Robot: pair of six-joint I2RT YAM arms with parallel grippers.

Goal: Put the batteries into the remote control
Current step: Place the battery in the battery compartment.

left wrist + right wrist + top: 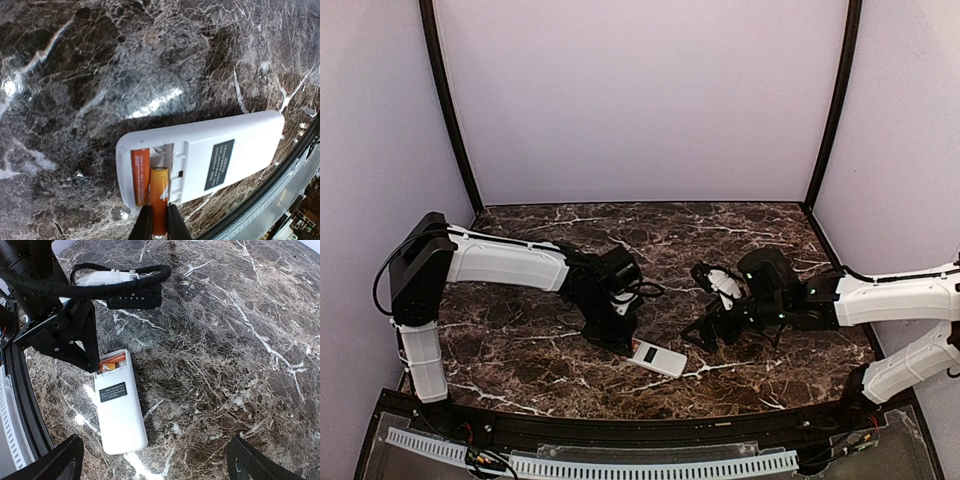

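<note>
White flat plastic remote control lies back-up. Left gripper pinches orange cylindrical battery at remote's open bay, beside seated second orange battery. Right gripper spread, near remote.

We can read no words or numbers here. A dark label on the white back of the remote control carries lines of pale print, too small and blurred to make out. Faint light marks on the left arm's black housing are likewise illegible.
</note>
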